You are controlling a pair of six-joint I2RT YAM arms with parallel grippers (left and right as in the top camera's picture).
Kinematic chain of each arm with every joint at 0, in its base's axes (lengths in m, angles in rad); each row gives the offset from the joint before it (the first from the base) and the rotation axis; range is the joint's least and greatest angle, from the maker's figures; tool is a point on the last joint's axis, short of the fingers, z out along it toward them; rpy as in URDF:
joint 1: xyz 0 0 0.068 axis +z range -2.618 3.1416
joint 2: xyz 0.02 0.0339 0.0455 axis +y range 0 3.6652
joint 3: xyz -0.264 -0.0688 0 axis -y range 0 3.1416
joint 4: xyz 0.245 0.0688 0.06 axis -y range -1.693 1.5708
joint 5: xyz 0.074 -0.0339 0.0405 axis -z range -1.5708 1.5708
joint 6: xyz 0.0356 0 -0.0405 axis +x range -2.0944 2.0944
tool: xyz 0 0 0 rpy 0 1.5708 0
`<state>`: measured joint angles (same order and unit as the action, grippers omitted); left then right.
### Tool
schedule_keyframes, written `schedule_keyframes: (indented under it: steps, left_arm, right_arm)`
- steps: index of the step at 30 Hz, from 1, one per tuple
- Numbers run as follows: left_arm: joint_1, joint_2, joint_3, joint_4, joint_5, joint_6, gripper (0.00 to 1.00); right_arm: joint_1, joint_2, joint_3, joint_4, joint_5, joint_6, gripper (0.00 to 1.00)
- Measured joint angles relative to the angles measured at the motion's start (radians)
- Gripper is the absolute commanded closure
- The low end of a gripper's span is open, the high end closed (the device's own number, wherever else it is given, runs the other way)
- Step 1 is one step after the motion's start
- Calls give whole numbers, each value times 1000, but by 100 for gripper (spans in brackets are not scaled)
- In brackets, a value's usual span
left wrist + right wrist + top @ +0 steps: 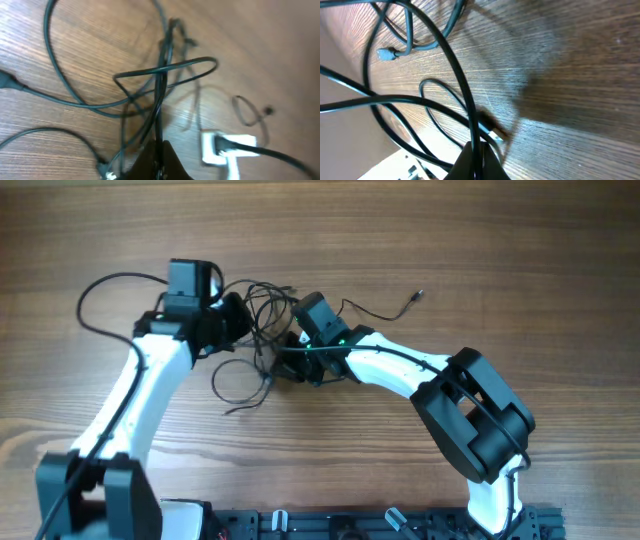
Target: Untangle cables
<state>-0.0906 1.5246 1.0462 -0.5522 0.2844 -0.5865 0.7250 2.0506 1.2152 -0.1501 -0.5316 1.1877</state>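
Presently left end effector (pixel 161 150) and right end effector (pixel 476 152) each clench the cables (pixel 160 95)

Thin black cables (pixel 262 310) lie tangled, looping mid-table.

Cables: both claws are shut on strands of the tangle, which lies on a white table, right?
Not white: overhead shows the table is brown wood. The left claw and right claw are each shut on the cables.

We see a brown wood-grain worktop (pixel 540 250) in every view, evenly lit, with faint glare.
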Motion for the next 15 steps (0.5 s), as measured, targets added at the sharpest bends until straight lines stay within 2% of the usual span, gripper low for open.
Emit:
schedule_keyframes:
  steps: [5, 8, 10, 14, 15]
  left_arm:
    - [94, -38, 0, 0, 168, -2, 96]
    - [137, -38, 0, -21, 220, 21, 96]
    - [145, -38, 0, -53, 208, 54, 96]
    - [145, -38, 0, -158, 72, 104, 96]
    - [145, -38, 0, -166, 47, 108, 96]
  right_arm:
    - [0, 0, 0, -26, 18, -24, 96]
    - [0, 0, 0, -28, 39, -98, 95]
    - [-2, 0, 0, -34, 43, -164, 96]
    - [-34, 0, 0, -119, 42, -287, 96]
    - [-47, 0, 0, -127, 41, -308, 91]
